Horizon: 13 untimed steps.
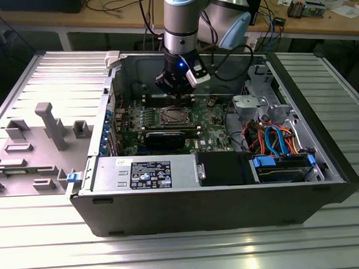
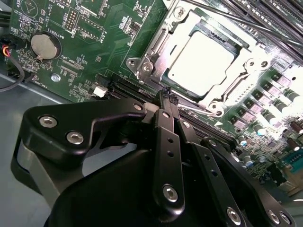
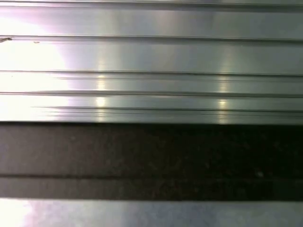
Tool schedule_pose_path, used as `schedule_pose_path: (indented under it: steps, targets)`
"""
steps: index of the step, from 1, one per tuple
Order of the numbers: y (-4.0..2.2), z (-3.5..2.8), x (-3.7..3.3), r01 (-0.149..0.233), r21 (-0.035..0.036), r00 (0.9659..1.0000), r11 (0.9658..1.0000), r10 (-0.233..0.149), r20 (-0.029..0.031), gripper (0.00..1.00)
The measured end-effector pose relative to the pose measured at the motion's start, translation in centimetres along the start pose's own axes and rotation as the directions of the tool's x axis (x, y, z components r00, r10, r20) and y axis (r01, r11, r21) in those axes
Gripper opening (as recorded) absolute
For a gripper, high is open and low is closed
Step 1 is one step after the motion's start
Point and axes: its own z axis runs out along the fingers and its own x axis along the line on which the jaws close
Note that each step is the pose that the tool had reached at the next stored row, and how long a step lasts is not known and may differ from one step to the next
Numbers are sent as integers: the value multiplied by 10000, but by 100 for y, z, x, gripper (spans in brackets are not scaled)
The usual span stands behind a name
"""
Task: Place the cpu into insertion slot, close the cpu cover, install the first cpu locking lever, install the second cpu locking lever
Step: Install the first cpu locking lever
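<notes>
cpu: the cpu (image 2: 201, 64), silver-grey and square, is seen seated flat in the insertion slot (image 1: 173, 116) on the green circuit board (image 2: 94, 42), near the back wall of the computer case (image 1: 187, 196).
cpu cover: the cpu cover (image 2: 151, 49) is seen lying down over the chip, its metal frame around the chip's edges and the chip showing through the window.
gripper: the gripper (image 2: 167, 97) is seen with its fingertips drawn together to a narrow point, nothing visibly held between them; it is placed just at the socket's edge, low over the board.
locking lever: a thin wire lever (image 2: 199, 112) is seen along the near side of the socket, just beside the fingertips; contact cannot be told.
key relation: the socket lies directly beyond the fingertips in the second wrist view; in the exterior view the gripper is placed just behind the socket, toward the case's back wall.
lever axis: the wire is judged to run along the socket's near edge, across the line of the fingers.
task state: chip placement and cover closing are judged done; whether the near lever is latched cannot be told.
</notes>
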Motion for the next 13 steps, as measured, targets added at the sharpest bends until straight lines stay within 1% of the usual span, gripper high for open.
schedule_pose_path:
  steps: [6,13]
  targets:
    - [8,17,-25,-1,1,10000,10000,1,0,11]
    - [9,72,-30,0,-10,10000,10000,0,-1,11]
